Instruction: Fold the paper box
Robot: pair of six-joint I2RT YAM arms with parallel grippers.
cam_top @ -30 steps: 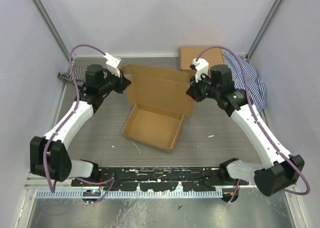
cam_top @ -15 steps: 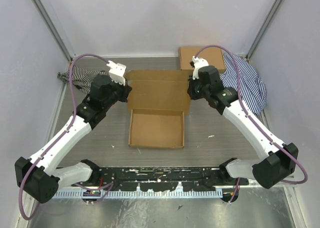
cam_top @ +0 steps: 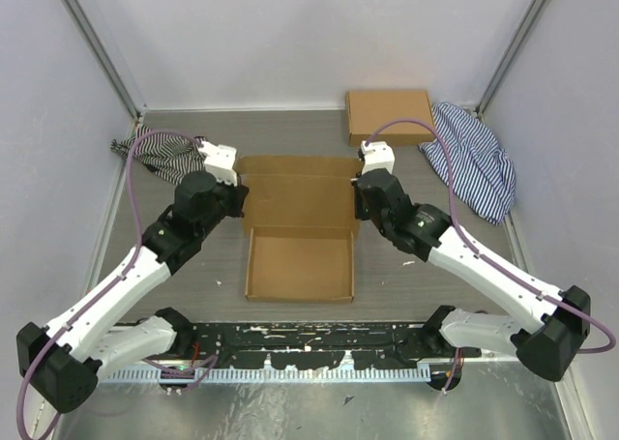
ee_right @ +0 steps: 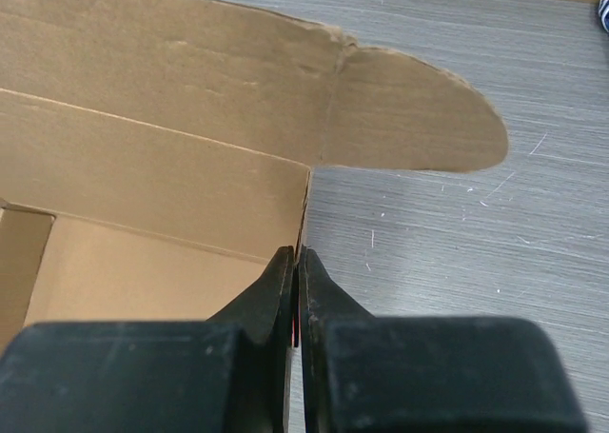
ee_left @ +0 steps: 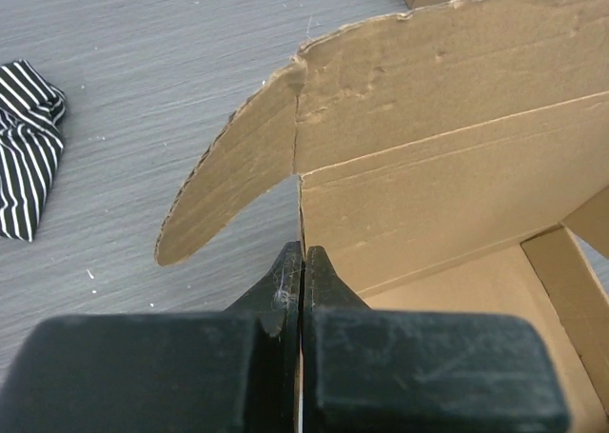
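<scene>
The left gripper is pinched shut on the left edge of the paper box's raised lid, above the hinge. The box was skewed a second ago; now it sits square at mid-table, nearer the arm bases. The right gripper is clamped on the opposite edge. With both edges held, the lid seems ready to swing over.

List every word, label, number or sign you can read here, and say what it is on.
No text can be read in any view.
The paper box is plain brown, with no print.
The other box shows no print.
The left cloth and the right cloth show stripes only, no words.
</scene>
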